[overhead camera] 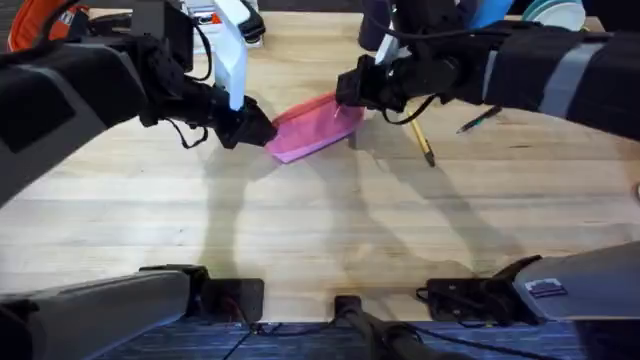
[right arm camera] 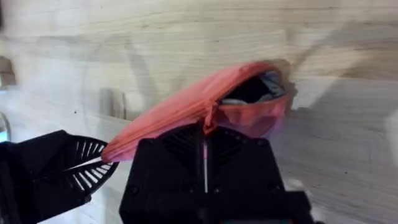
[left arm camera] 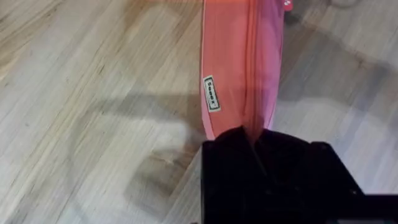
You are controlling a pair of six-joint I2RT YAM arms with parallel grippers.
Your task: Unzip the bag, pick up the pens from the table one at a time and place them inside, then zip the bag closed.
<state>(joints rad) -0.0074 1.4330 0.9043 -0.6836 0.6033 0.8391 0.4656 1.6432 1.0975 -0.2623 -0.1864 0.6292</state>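
Note:
The pink bag (overhead camera: 312, 128) is held above the table (overhead camera: 320, 220), stretched between my two grippers. At its left end, my left gripper (overhead camera: 255, 128) is shut on the fabric, and the bag (left arm camera: 239, 68) runs away from that gripper (left arm camera: 249, 134) in the left wrist view. The right gripper (overhead camera: 350, 97) is shut on the zipper pull (right arm camera: 209, 118). Behind the pull, the bag (right arm camera: 186, 106) gapes open and shows its dark lining (right arm camera: 254, 91). A yellow-tan pen (overhead camera: 422, 141) and a dark pen with a teal accent (overhead camera: 480, 120) lie on the table to the right of the bag.
An orange-red bag (overhead camera: 30, 25) sits at the far left corner, with a white object (overhead camera: 232, 45) beside it. Plates (overhead camera: 556, 12) stand at the far right. The near half of the table is bare wood.

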